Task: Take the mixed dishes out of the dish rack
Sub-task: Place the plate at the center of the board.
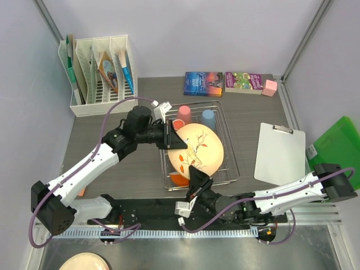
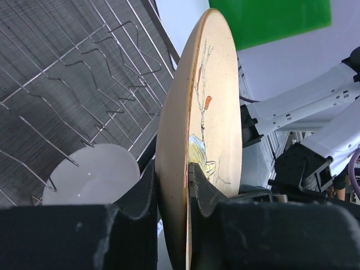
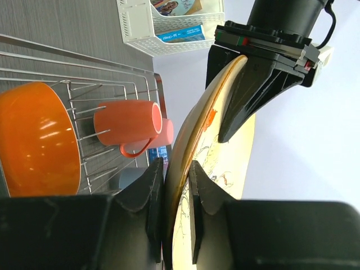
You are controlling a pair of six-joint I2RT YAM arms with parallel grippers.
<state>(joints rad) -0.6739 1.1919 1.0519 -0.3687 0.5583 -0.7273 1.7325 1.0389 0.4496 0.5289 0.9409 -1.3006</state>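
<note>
I have the cream floral plate (image 1: pixel 199 147) pinched from two sides. It is held nearly flat, face up, over the middle of the dish rack (image 1: pixel 229 147). The left gripper (image 1: pixel 170 136) is nearly closed on the rim at about 9 o'clock of the plate, and the right gripper (image 1: pixel 198 175) is nearly closed on the rim at about 6 o'clock. In both wrist views the pads sit on either face of the rim with no gap that I can see.

As I judge it, the step in hand is to pass this plate from the right gripper to the left. Two arms on one stiff plate means I must move them as a pair, at one pace and along one line, or one grip will twist against the other. The plate is already clear of the wire tines. The orange bowl (image 1: pixel 179 180) lies at 7 o'clock of the plate, and the pink cup (image 1: pixel 184 112) and light blue cup (image 1: pixel 208 116) stand at 12 o'clock. The orange mug (image 3: pixel 126 125) stands upright in the rack.

My left arm reaches from its base towards 1 o'clock, with the wrist turned to 3 o'clock. My right arm lies low along the near edge, pointing to 9 o'clock, and its wrist is bent up to 12 o'clock.
</note>
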